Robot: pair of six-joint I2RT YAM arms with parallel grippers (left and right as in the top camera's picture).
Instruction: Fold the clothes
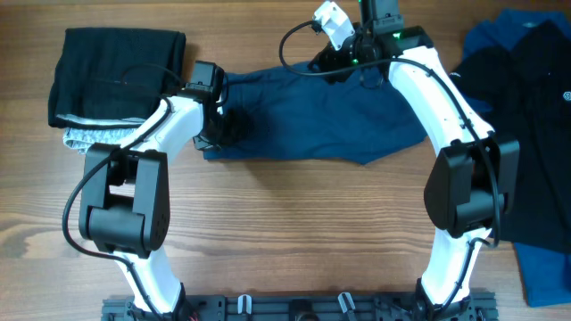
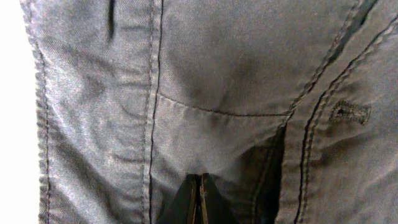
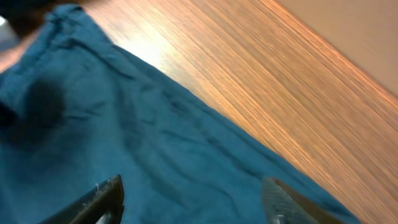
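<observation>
The left arm [image 1: 169,125] is reaching from the near edge toward the left end of the blue cloth, its left gripper [image 2: 199,186] pointing down with fingers pressing tight together, while the right arm [image 1: 433,94] is arching toward the far edge, its right gripper [image 3: 196,199] holding its fingers wide apart.
</observation>
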